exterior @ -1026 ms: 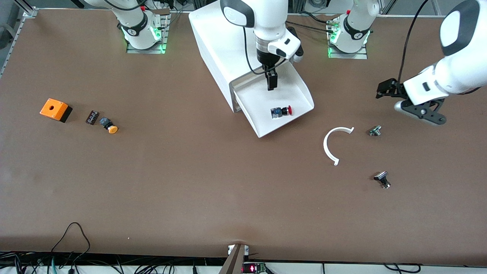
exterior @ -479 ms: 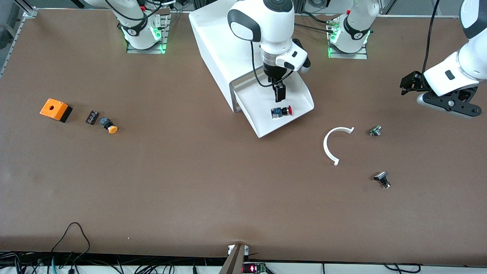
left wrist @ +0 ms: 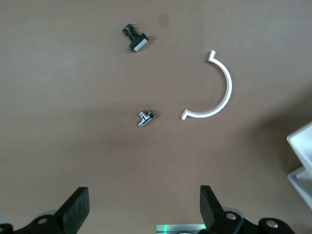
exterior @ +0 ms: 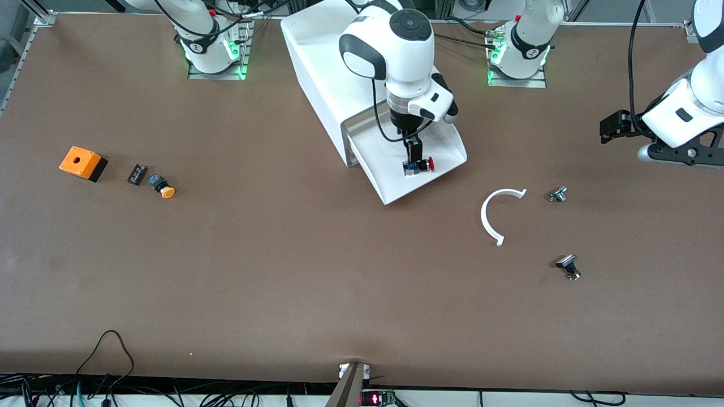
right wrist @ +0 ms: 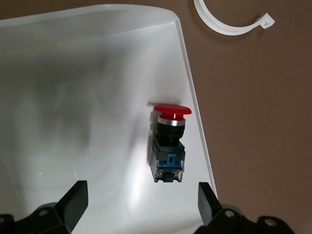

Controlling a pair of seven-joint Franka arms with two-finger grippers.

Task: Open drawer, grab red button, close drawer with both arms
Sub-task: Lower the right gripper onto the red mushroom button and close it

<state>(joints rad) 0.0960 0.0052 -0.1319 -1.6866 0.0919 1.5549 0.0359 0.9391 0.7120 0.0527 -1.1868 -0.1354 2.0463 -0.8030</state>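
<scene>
Button: small red-capped, blue-and-black push button lies on its side in the pulled-out white tray drawer, frame centre.
Right gripper: spread wide directly over the button, grasping nothing.
Left gripper: spread, empty, waiting above bare table at the frame's right edge.
Risk: the rounded button could roll or skid toward the drawer wall if the fingers close off-centre.

no readable text, labels or signs

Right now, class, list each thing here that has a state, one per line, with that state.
drawer: pulled open
button: lying on its side in the drawer, not gripped
right gripper: open, over the button
left gripper: open, empty, waiting over bare table
</scene>
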